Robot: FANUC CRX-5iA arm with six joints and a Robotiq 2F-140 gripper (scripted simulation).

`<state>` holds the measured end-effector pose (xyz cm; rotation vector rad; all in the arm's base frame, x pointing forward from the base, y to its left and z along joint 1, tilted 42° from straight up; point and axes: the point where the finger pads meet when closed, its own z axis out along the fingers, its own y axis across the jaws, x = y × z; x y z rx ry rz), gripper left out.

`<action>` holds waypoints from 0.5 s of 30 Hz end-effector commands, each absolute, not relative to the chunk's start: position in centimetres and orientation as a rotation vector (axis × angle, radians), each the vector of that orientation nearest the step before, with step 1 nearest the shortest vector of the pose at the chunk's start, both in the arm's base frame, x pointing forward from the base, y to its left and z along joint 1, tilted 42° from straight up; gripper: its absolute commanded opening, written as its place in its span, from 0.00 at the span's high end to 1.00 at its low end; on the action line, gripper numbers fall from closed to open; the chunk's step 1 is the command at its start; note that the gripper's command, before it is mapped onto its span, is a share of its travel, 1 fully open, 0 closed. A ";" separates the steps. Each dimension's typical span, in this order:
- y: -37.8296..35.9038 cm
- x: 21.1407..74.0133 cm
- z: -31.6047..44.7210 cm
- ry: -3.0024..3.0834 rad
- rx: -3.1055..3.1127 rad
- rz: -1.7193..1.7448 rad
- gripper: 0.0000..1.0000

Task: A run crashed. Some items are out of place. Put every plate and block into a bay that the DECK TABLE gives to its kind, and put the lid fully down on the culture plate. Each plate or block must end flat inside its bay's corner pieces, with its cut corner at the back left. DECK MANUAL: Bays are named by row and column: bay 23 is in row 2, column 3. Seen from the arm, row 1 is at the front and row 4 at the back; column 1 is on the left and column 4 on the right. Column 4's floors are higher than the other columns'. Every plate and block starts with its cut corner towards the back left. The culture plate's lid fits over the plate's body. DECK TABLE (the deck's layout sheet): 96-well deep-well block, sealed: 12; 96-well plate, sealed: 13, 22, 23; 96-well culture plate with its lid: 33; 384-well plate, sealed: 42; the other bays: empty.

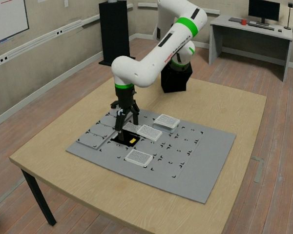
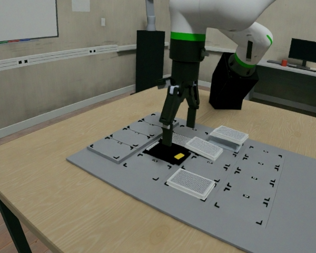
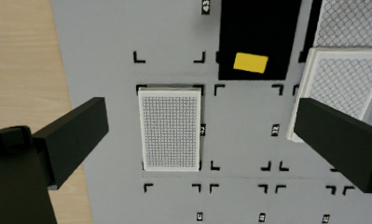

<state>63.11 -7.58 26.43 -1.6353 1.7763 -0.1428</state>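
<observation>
My gripper is open and empty above the deck, with its fingers spread. A 384-well plate lies in bay 42. The black lid with a yellow label sits shifted towards column 2 on the culture plate in bay 33; a pale strip shows beyond its column 4 edge. A 96-well plate lies in bay 23. Another 96-well plate leans on its edge over bay 22. A third plate lies askew on the deep-well block at bay 12.
The raised column 4 strip runs along the left in the top and exterior views. The grey deck board lies on the wooden table. The arm's black pedestal stands behind the deck in the top and exterior views.
</observation>
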 end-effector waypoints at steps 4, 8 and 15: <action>-6.2 64.1 28.0 1.776 -1.635 -0.145 0.00; -5.1 64.7 29.0 1.776 -1.635 -0.145 0.00; -5.1 64.7 29.0 1.776 -1.635 -0.145 0.00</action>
